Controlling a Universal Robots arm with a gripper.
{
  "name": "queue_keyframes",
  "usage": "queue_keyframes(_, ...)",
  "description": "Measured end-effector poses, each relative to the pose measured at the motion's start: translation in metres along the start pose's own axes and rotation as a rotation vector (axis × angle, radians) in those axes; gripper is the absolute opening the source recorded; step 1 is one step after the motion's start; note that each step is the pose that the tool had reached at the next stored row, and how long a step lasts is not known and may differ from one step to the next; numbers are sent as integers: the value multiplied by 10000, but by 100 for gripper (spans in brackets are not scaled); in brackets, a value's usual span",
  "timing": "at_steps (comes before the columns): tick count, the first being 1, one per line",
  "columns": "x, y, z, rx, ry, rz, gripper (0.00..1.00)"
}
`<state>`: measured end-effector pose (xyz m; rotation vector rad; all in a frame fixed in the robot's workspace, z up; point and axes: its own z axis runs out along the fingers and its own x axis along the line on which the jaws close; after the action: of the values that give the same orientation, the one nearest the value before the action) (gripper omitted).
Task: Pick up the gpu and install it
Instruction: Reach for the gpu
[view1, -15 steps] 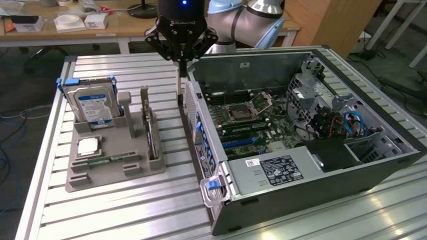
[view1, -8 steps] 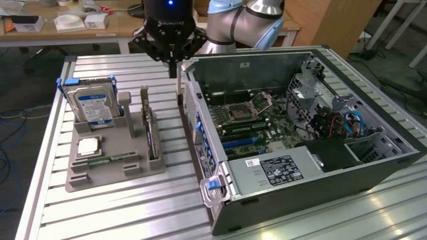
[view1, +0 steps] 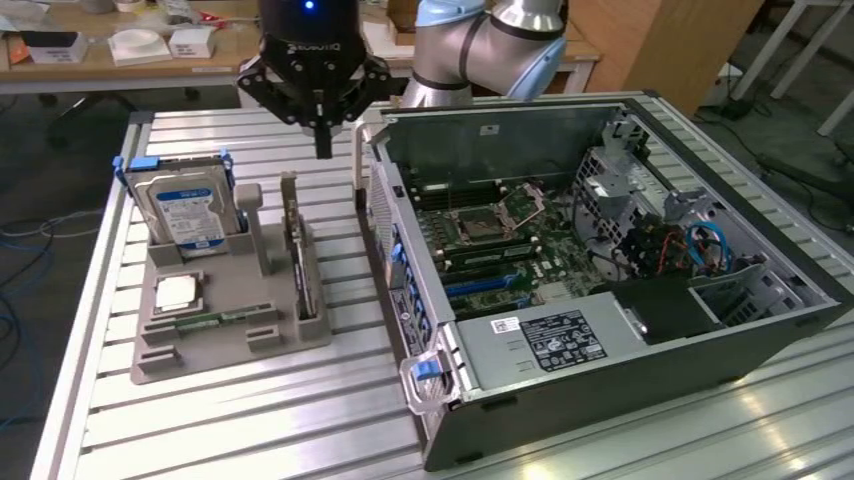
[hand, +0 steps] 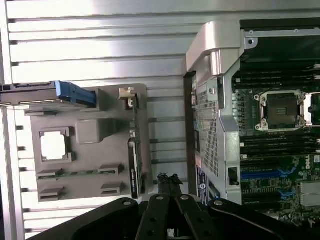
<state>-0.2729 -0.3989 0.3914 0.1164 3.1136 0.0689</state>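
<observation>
pincer (view1: 323, 150) (hand: 169, 180) clenched, fingertips pressed together, grasping nothing. it hangs over the slatted bench (view1: 227, 420), above the gap between grey holder (view1: 227, 350) (hand: 90, 135) and open pc case (view1: 601, 340) (hand: 215, 100). gpu (view1: 302, 265) (hand: 133, 150) stands on edge in the slot along the holder's side nearest the case, not touched. hard drive (view1: 187, 210) (hand: 50, 95) upright at the holder's far end. cpu chip (view1: 178, 292) (hand: 54, 146) lies flat and memory stick (view1: 220, 320) (hand: 75, 172) stands on its long edge in the holder.
</observation>
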Motion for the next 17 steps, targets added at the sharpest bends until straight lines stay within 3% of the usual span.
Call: queue_keyframes(17, 467, -35, -4, 0, 0, 1, 10)
